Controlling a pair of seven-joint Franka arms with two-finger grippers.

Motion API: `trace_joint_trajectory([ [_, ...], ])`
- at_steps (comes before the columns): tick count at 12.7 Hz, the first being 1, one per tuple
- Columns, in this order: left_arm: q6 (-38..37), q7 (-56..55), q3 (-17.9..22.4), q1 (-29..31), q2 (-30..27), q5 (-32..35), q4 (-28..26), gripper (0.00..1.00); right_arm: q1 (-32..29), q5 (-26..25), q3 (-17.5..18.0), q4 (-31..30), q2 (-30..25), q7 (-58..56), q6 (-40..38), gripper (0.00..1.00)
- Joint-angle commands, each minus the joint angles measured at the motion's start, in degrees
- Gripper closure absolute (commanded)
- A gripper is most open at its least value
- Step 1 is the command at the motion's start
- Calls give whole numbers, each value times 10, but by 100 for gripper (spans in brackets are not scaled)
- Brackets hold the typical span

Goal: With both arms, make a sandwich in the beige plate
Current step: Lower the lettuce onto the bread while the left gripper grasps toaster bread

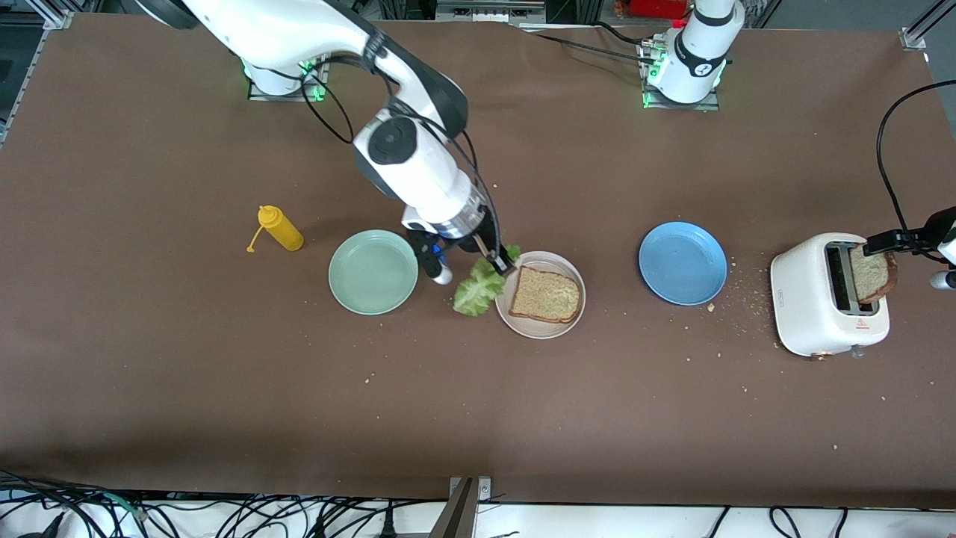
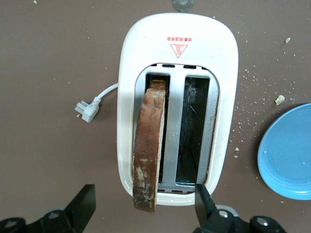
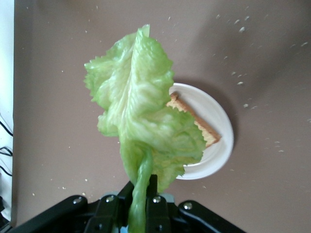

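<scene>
A toasted bread slice lies flat on the beige plate, also seen in the right wrist view as the plate with the slice. My right gripper is shut on the stem of a ruffled lettuce leaf, which hangs over the plate's edge toward the mint plate. A second slice sticks up out of a slot of the white toaster. My left gripper is open, its fingers straddling that slice without touching it.
A mint-green plate and a yellow squeeze bottle sit toward the right arm's end. A blue plate lies between the beige plate and the toaster. Crumbs surround the toaster; its plug lies loose beside it.
</scene>
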Motion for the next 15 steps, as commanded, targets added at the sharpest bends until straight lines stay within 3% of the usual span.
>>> trace_joint_trajectory([
  [1,30,14,-5,6,-6,-14,-15,19,57,-15,-32,105,92,48,51,100],
  [2,38,14,-5,6,-2,-14,-15,19,67,-13,-33,106,107,68,90,100],
  [4,47,14,-5,6,3,-15,-15,31,87,-13,-50,115,143,85,142,100],
  [6,46,14,-5,6,6,-15,-18,61,99,-12,-60,116,168,86,184,100],
  [8,43,28,-4,6,8,-15,-19,98,106,-4,-61,117,187,88,225,100],
  [14,3,38,-4,5,8,-7,13,100,122,12,-61,117,216,89,276,100],
  [15,-29,38,-4,4,9,-7,37,100,123,12,-61,117,220,89,283,57],
])
